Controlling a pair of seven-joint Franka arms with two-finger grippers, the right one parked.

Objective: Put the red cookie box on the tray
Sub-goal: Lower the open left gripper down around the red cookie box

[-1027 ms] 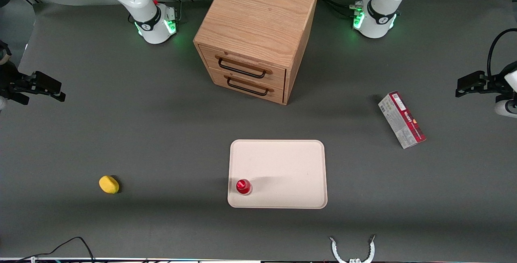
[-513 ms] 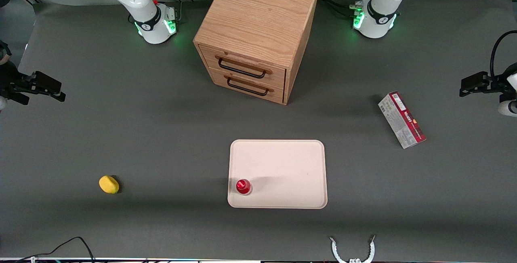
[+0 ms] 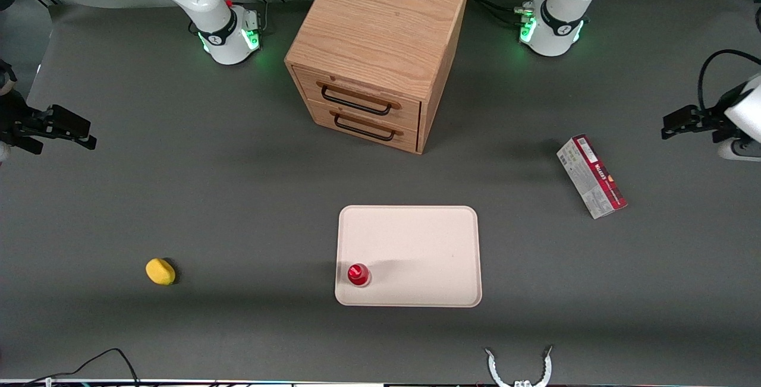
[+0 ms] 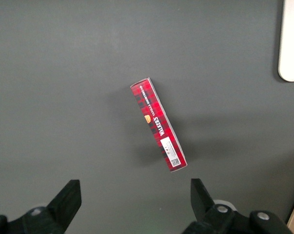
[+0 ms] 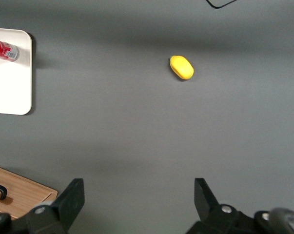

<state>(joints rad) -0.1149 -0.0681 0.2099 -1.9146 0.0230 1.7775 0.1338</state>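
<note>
Hovering released, fingers spread wide, the gripper (image 3: 675,127) hangs above the table (image 3: 238,208) at the working arm's end. Below it, apart, lies the red cookie box (image 3: 591,176), untouched. Farther off sits the tray (image 3: 416,238) carrying 1 red cap-like object (image 3: 358,274).
</note>
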